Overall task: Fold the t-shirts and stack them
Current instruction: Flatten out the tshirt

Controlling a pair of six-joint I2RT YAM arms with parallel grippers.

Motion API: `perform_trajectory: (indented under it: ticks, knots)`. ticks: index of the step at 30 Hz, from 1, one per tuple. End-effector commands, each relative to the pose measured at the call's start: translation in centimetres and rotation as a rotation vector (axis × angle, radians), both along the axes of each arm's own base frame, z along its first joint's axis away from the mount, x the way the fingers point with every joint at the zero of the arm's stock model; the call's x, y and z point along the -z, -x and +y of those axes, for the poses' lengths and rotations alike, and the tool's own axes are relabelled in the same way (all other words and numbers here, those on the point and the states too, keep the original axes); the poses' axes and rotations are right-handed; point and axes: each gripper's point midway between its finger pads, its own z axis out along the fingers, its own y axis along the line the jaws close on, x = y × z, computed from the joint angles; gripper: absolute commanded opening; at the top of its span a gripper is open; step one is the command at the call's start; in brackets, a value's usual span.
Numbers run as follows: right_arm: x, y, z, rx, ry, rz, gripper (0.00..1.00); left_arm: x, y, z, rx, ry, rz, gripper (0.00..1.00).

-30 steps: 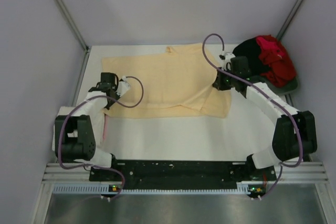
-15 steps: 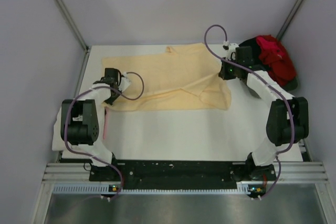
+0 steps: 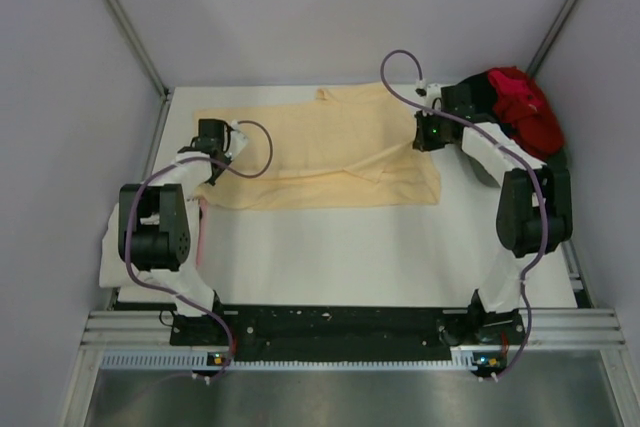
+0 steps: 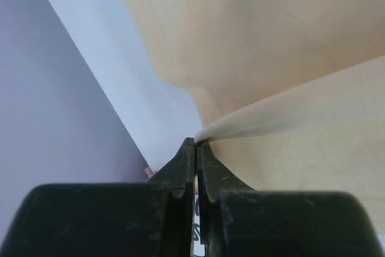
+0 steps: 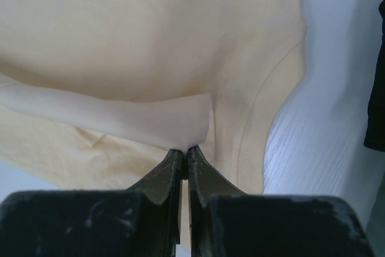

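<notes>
Folding is in hand on the yellow shirt (image 3: 320, 152); by its doubled layer, this looks like the first fold, with the near hem being brought over toward the far edge. Nearest, the table (image 3: 330, 257) shows white in front of the cloth. Past that, the shirt lies flat across the table's far half, pale and limp, with a slanting crease toward its right end. The left jaws are shut tight on a thin lip of cloth at its left end, and the right jaws pinch a turned-over corner at its right end. The next move calls for laying both corners down level, cloth taut between them, then letting go. Farthest, a black shirt (image 3: 475, 102) and a red shirt (image 3: 525, 107) lie heaped in the far right corner.
</notes>
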Motion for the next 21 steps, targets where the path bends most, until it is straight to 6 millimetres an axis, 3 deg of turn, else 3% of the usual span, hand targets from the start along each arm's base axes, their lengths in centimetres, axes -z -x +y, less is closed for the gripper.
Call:
perform_trajectory:
  ticks: [1, 4, 6, 8, 11, 13, 16, 21]
  knots:
    - [-2.9, -1.7, -0.1, 0.005, 0.003, -0.073, 0.00, -3.0, -2.6, 0.7, -0.029, -0.017, -0.127, 0.00]
    - [-3.4, -0.6, -0.4, 0.025, 0.001, -0.068, 0.00, -4.2, -1.7, 0.0, -0.005, 0.021, -0.127, 0.00]
    - [-4.2, 0.2, -0.5, 0.039, -0.002, -0.077, 0.00, -6.2, -1.0, -0.1, 0.010, 0.018, -0.164, 0.00]
    - [-5.7, 1.2, -0.8, 0.059, -0.014, -0.086, 0.00, -7.7, 0.2, -0.2, 0.022, 0.023, -0.173, 0.00]
    - [-8.1, 3.9, -1.1, 0.114, -0.053, -0.086, 0.00, -10.6, 1.9, -2.1, 0.115, 0.099, -0.209, 0.00]
    - [-10.9, 5.7, -1.7, 0.140, -0.060, -0.149, 0.00, -12.4, 2.7, -2.6, 0.145, 0.115, -0.237, 0.00]
    - [-16.6, 8.5, -3.7, 0.206, -0.042, -0.279, 0.00, -15.4, 3.5, -3.0, 0.156, 0.140, -0.247, 0.00]
    - [-27.7, 15.2, -6.4, 0.273, -0.046, -0.566, 0.00, -21.6, 5.9, -5.0, 0.224, 0.227, -0.283, 0.00]
